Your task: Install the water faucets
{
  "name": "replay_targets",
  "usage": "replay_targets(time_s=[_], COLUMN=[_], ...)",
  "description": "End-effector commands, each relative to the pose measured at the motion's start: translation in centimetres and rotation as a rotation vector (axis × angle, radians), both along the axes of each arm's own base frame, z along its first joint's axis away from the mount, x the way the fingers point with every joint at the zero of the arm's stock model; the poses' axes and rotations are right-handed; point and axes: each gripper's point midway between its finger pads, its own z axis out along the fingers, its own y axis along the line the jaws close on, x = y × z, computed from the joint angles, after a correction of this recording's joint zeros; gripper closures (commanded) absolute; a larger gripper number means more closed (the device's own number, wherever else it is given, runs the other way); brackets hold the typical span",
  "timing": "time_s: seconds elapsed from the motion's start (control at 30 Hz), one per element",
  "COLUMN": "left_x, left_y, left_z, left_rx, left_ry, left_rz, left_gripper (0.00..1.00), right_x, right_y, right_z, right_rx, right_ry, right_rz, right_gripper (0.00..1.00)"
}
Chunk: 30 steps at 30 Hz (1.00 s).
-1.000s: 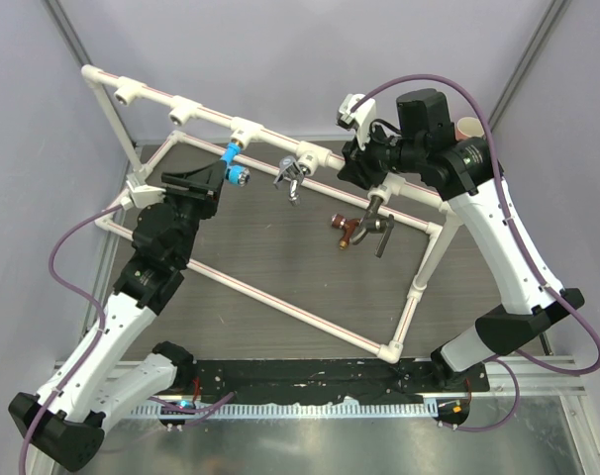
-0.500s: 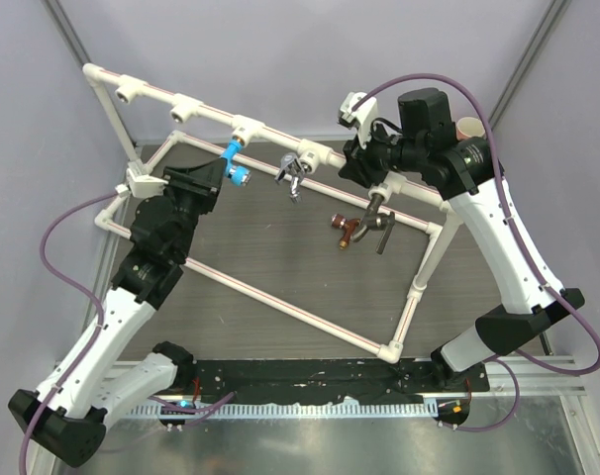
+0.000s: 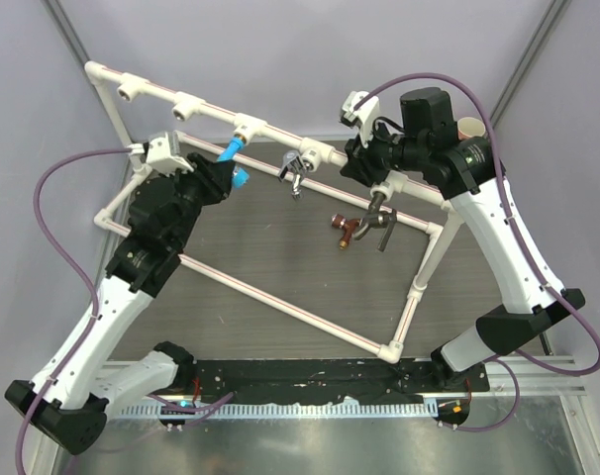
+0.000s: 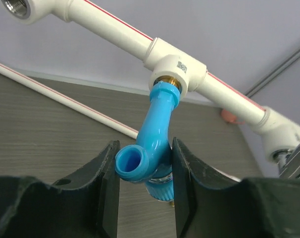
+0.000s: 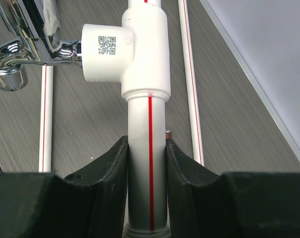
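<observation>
The blue-handled faucet [image 3: 232, 162] hangs screwed into a white tee [image 4: 177, 67] of the top pipe. My left gripper [image 3: 224, 178] is shut on the blue faucet [image 4: 157, 124], one pad against the spout rim and the other against the body. The silver faucet [image 3: 292, 170] sits in the tee beside it [image 5: 124, 49]. My right gripper [image 5: 146, 144] is shut on the white top pipe [image 5: 148, 111] just right of that tee. The dark grey lever faucet [image 3: 383, 224] and the copper faucet [image 3: 343, 229] are under the right arm.
The white pipe frame [image 3: 280, 292] spans the table, and its raised top rail carries two bare tees [image 3: 129, 92] [image 3: 186, 107] at the far left. A pink cup [image 3: 468, 127] stands behind the right arm. Grey walls close in on both sides.
My left wrist has rolled around the blue faucet, its camera mount swinging from the left side to the top. The right arm has not moved.
</observation>
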Motion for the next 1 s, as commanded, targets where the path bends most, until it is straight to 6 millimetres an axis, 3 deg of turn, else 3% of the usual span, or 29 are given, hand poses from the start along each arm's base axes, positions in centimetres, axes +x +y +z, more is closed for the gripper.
replay_targets(time_s=[0.0, 0.03, 0.07, 0.23, 0.5, 0.63, 0.7, 0.77, 0.8, 0.9, 0.97], left_x=[-1.1, -1.7, -1.4, -2.1, -2.6, -2.4, -2.2, -2.2, -2.3, -2.7, -3.3], left_y=[-1.6, -2.6, -1.9, -3.2, -3.9, -3.7, -3.7, -3.7, -3.9, -4.1, -4.1], left_z=[-1.7, -1.9, -2.4, -4.2, -5.3, -7.8, -8.5, -8.5, -8.1, -6.4, -4.8], left_rx=[0.66, 0.783, 0.88, 1.306, 1.7, 1.888, 1.914, 1.881, 1.822, 1.621, 1.484], left_ry=[-0.105, -0.142, -0.125, -0.163, -0.235, -0.223, -0.223, -0.223, -0.222, -0.228, -0.255], left_rz=[-0.147, -0.181, -0.13, -0.105, -0.02, -0.004, 0.012, 0.025, 0.033, 0.037, 0.023], left_gripper=[0.99, 0.99, 0.99, 0.98, 0.98, 0.95, 0.88, 0.67, 0.53, 0.29, 0.2], right_x=[-1.1, -1.1, -1.2, -1.2, -1.2, -1.2, -1.1, -1.1, -1.1, -1.1, -1.1], right_y=[0.5, 0.5, 0.5, 0.5, 0.5, 0.5, 0.6, 0.5, 0.5, 0.5, 0.4], right_z=[0.3, 0.3, 0.2, 0.4, 0.3, 0.3, 0.2, 0.3, 0.2, 0.2, 0.2], right_rx=[0.044, 0.045, 0.044, 0.046, 0.043, 0.043, 0.045, 0.044, 0.044, 0.043, 0.044], right_ry=[0.043, 0.044, 0.045, 0.04, 0.042, 0.042, 0.043, 0.04, 0.043, 0.042, 0.042], right_rz=[0.0, -0.001, -0.001, 0.0, 0.0, 0.0, 0.001, 0.0, 0.0, 0.0, -0.003], right_gripper=[0.99, 0.99, 0.99, 0.99, 0.99, 0.99, 0.99, 0.99, 0.99, 0.99, 0.99])
